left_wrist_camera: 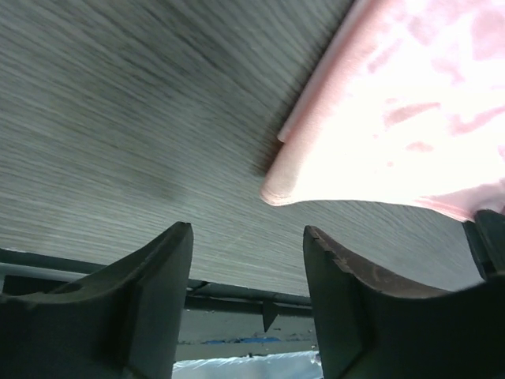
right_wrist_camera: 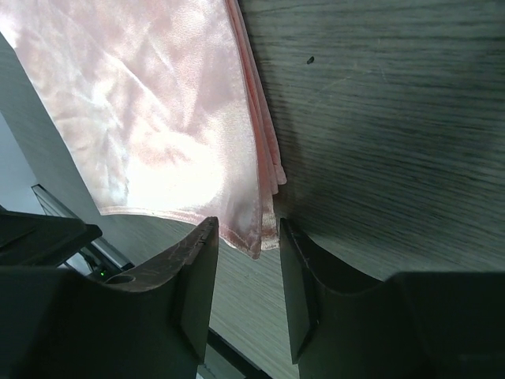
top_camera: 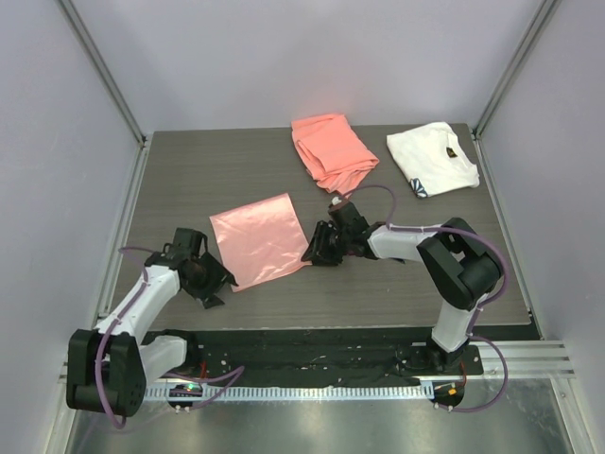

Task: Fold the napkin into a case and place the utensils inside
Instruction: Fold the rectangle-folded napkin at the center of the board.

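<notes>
The napkin (top_camera: 260,238) lies flat on the desk (top_camera: 416,274), between the two arms and a little left of centre, with a glossy pale-pink face up. The left end effector (top_camera: 219,287) sits low by the napkin's near left corner. In the left wrist view its two dark fingers (left_wrist_camera: 158,300) are spread wide with only bare desk between them, and the rounded pink corner lies just beyond and to one side of the gap, not inside it. The right end effector (top_camera: 312,253) is at the napkin's near right corner. In the right wrist view its fingers (right_wrist_camera: 197,276) stand apart, less widely than the left pair, and the tip of the corner reaches into the mouth of the gap. Neither finger is seen pressing the cloth, so it is spread rather than pinching. Along that right edge several thin layers of the cloth show stacked on one another. At the far side of the desk, well apart from the napkin, lie a crumpled coral cloth (top_camera: 333,151) and, to its right, a white cloth (top_camera: 430,161) bearing a small dark mark (top_camera: 451,149).
</notes>
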Controlling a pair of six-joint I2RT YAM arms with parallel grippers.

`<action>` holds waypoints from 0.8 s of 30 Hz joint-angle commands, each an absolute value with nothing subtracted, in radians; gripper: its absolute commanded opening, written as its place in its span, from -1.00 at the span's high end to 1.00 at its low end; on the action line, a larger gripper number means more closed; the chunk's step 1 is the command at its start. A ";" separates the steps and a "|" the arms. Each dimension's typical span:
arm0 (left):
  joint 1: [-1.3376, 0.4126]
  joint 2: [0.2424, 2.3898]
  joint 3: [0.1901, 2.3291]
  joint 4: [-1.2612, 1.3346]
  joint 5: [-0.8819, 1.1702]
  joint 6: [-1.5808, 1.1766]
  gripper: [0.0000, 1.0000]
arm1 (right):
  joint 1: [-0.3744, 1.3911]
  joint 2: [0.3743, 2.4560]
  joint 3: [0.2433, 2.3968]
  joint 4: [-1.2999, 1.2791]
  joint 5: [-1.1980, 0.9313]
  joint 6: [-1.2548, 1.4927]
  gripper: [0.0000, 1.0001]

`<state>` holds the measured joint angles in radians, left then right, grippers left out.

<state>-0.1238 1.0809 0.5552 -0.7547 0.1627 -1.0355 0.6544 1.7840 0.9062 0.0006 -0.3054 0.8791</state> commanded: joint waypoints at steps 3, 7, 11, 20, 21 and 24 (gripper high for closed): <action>-0.120 1.103 0.572 -0.675 0.274 -1.058 -0.33 | 0.661 1.769 0.870 -0.054 -0.239 0.870 0.15; -0.121 1.152 0.568 -0.650 0.285 -1.063 -0.23 | 0.658 1.760 0.865 -0.057 -0.236 0.867 0.15; -0.120 1.180 0.554 -0.646 0.246 -1.077 -0.12 | 0.652 1.743 0.856 -0.051 -0.233 0.865 0.15; -0.120 1.241 0.545 -0.583 0.190 -1.058 0.12 | 0.649 1.744 0.850 -0.046 -0.241 0.861 0.15; -0.118 1.241 0.543 -0.583 0.181 -1.057 0.17 | 0.650 1.747 0.850 -0.041 -0.245 0.867 0.15; -0.118 1.235 0.537 -0.587 0.150 -1.045 0.27 | 0.649 1.749 0.848 -0.043 -0.250 0.873 0.14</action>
<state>-0.1238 1.2369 0.5453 -0.6136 0.2169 -1.0660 0.6525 1.7580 0.8749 0.0082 -0.2878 0.8829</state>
